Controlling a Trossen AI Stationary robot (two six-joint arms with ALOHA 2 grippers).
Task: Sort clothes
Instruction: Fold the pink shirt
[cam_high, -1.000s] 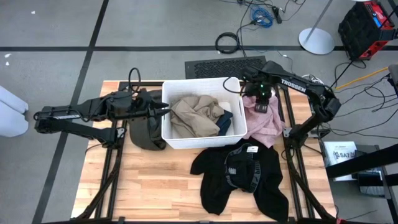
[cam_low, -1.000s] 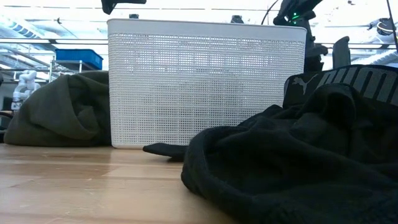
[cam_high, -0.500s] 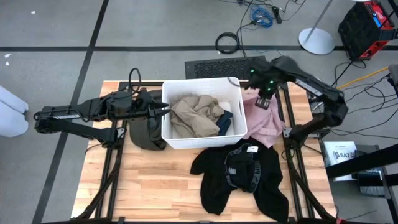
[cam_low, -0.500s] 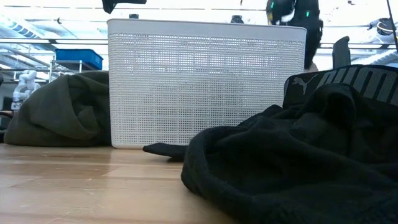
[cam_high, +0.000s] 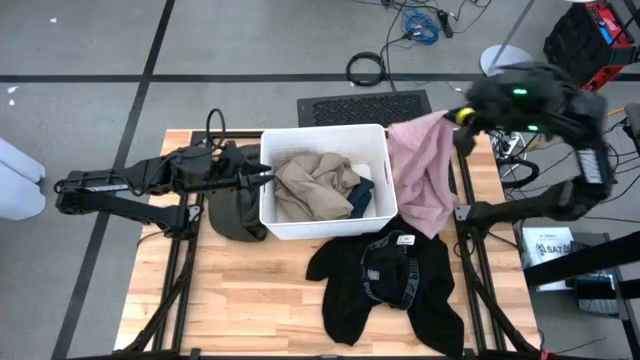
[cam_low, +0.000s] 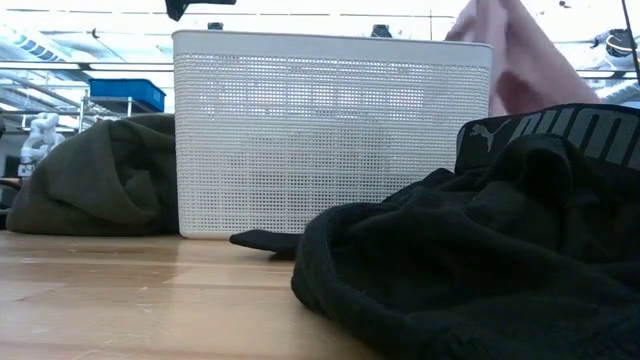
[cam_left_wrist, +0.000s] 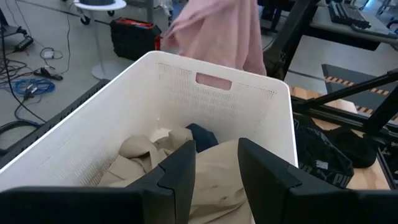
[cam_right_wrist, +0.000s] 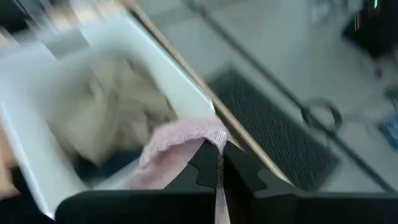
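My right gripper (cam_high: 458, 115) is raised above the table's far right corner, shut on the fuzzy pink garment (cam_high: 422, 175), which drapes down from it beside the white bin (cam_high: 320, 131). The pink cloth also shows in the low view (cam_low: 512, 58) and the left wrist view (cam_left_wrist: 216, 30). My left gripper (cam_high: 264, 178) hovers open over the bin's left wall, above the beige garment (cam_left_wrist: 205, 180) that lies inside. A dark teal-blue piece (cam_high: 363, 194) is in the bin too. The olive-green garment (cam_high: 234, 206) lies left of the bin. The black garment (cam_high: 390, 282) lies in front. My right gripper pinches a hemmed edge of the pink garment (cam_right_wrist: 200, 133) between its two shut fingers, which slant downward from the table's far right. The cloth hangs below the fingers as a long drape. Its lower end (cam_high: 428, 218) still rests by the bin's right wall, on the table.
The bin fills the table's far middle. The black garment (cam_low: 470, 260) spreads over the near right, close to the low camera. Bare wood (cam_high: 250, 300) shows at the near left. Cables and a floor grate lie beyond the far edge.
My right gripper has risen quickly and swung toward the table's far right corner, tipping from pointing down to more level. It has drawn the pink garment's upper part up off the table into a hanging drape; the lower end has stayed beside the bin.
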